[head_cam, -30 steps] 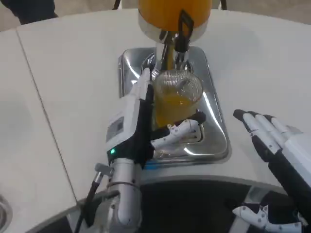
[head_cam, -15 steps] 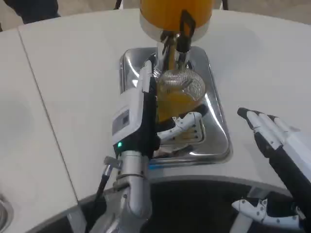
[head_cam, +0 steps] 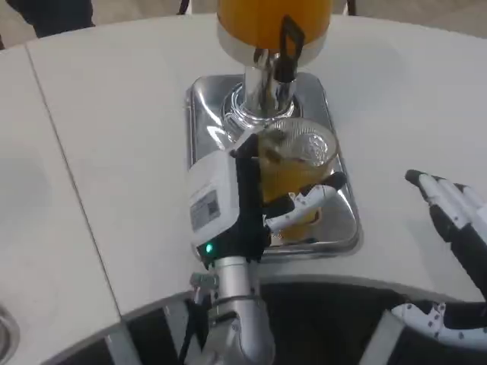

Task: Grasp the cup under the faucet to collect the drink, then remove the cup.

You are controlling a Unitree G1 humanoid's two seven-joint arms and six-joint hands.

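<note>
Head view looks down on a clear plastic cup [head_cam: 293,163], its lower half full of orange drink, the rim wide and see-through. It stands over the shiny metal drip tray [head_cam: 199,103], just in front of the chrome faucet [head_cam: 266,84] of the orange dispenser [head_cam: 259,19], toward the tray's right side. The left hand [head_cam: 232,201] is closing on it: the white back lies against the cup's left side, and the fingers [head_cam: 308,201] wrap across its near face, not yet snug on the wall below the liquid line. The right hand [head_cam: 456,220] hangs over the white tabletop [head_cam: 114,114], well apart from the tray, its fingers stretched out and holding nothing.
</note>
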